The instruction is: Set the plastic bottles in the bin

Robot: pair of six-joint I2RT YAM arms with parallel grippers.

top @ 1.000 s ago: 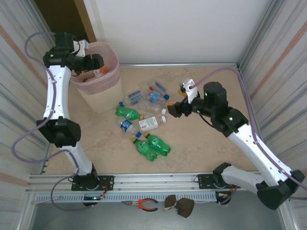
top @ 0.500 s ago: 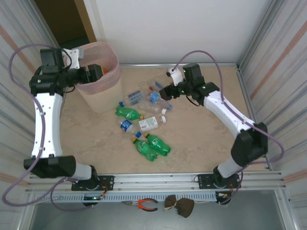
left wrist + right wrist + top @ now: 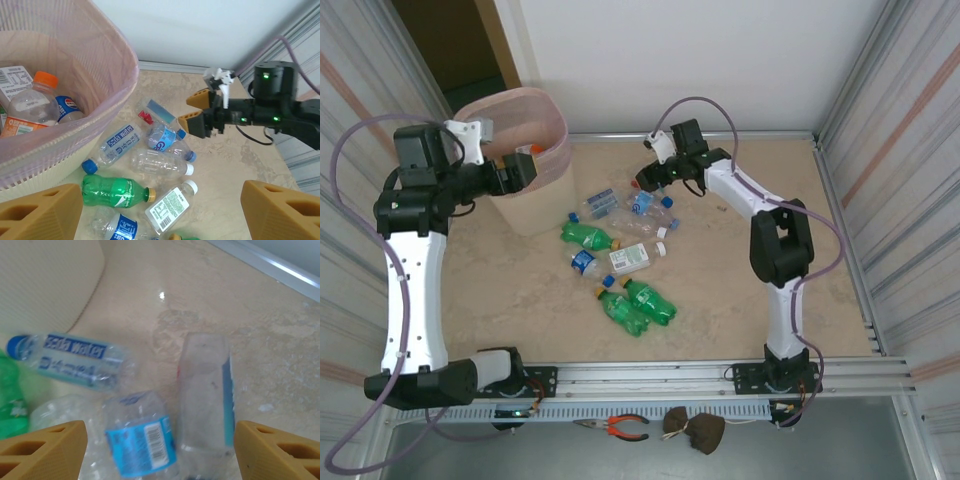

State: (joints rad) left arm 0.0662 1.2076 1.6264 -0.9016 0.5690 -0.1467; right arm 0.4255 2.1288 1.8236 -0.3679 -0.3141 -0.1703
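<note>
Beige stone-look table (image 3: 740,290) w/ white back wall (image 3: 700,60); L tool (image 3: 527,171) & R tool (image 3: 642,184) both spread, empty.

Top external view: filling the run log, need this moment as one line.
left end effector: open, at bin rim | right end effector: open, empty, above clear bottles

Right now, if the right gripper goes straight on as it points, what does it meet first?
Probably the blue-labelled water bottle, lying between the right gripper's open fingers; the clear bottle beside it is close. Depth unclear.
</note>
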